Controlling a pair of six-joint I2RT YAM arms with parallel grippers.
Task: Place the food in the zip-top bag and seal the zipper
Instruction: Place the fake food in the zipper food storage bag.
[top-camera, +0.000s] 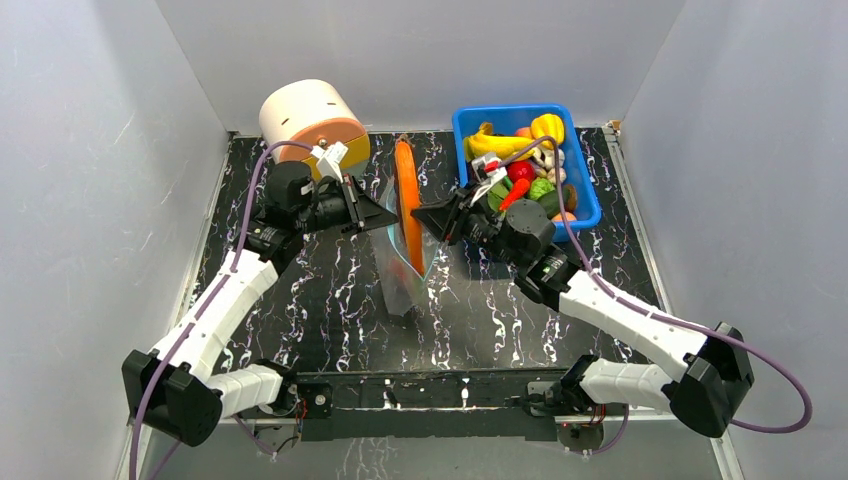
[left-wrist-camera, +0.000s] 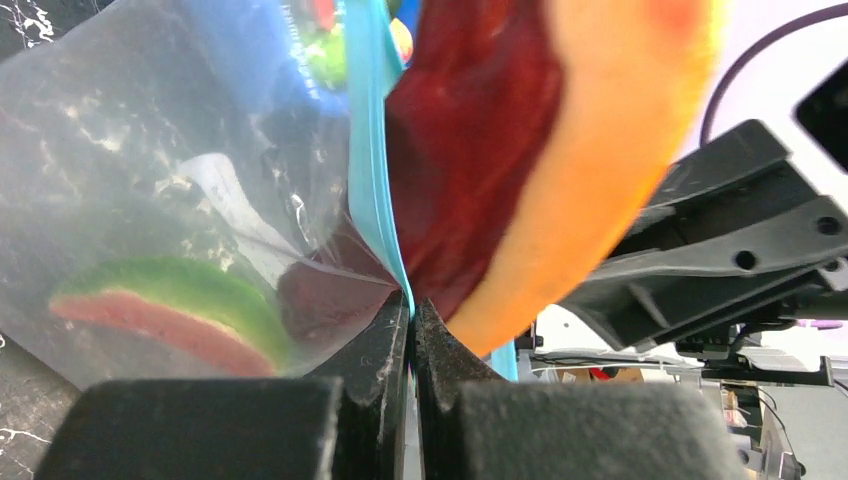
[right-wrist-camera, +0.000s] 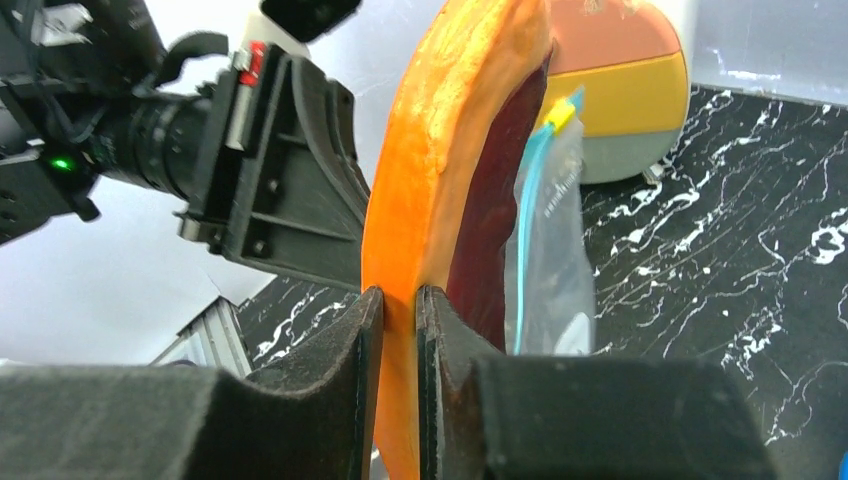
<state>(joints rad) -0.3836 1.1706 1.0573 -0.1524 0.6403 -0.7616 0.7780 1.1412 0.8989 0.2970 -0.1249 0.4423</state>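
**Insertion of the orange slice into the bag**

The left fingers (left-wrist-camera: 372, 400) are clenching the teal zipper (left-wrist-camera: 368, 150), holding the zip-top bag (top-camera: 400, 285) upright at mid-table. The right fingers (right-wrist-camera: 350, 380) are grasping an orange slice (right-wrist-camera: 440, 150) at the bag's mouth. Next, the slice probably needs pushing deeper, then releasing, with the mouth held apart.

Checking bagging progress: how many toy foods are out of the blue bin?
2. A green-and-red slice lies inside the bag; a big orange slice is gripped by the right pincer at the bag's mouth. More may be hidden.
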